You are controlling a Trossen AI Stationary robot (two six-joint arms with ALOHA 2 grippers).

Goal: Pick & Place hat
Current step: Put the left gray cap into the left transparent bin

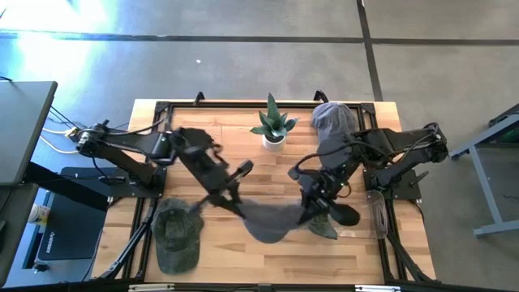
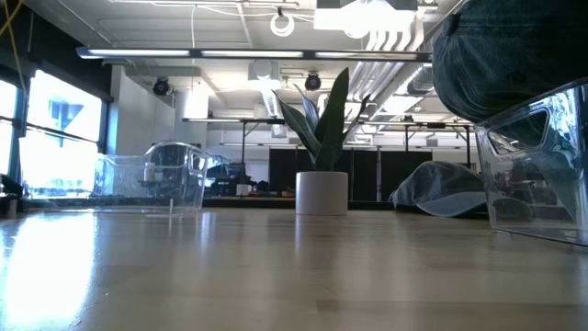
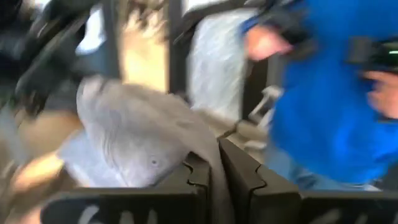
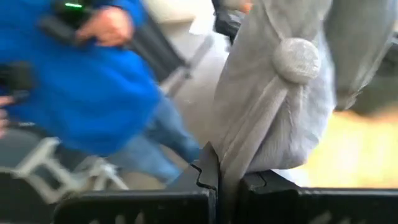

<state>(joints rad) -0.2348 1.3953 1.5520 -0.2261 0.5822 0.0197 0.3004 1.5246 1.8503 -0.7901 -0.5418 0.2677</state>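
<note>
A green cap (image 1: 176, 234) lies at the table's (image 1: 243, 268) front left. The left gripper (image 1: 229, 197) is clenched on one edge of the grey hat (image 1: 272, 220), front centre. The right gripper (image 1: 312, 204) is clamped on its other side. A potted plant (image 1: 273, 126) stands behind.

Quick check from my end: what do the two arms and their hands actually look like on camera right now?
Both arms are dark, near black, built of jointed segments with cables running along them. The left hand and right hand each end in two flat black fingers with stepped, notched inner edges. No markings are readable.
</note>
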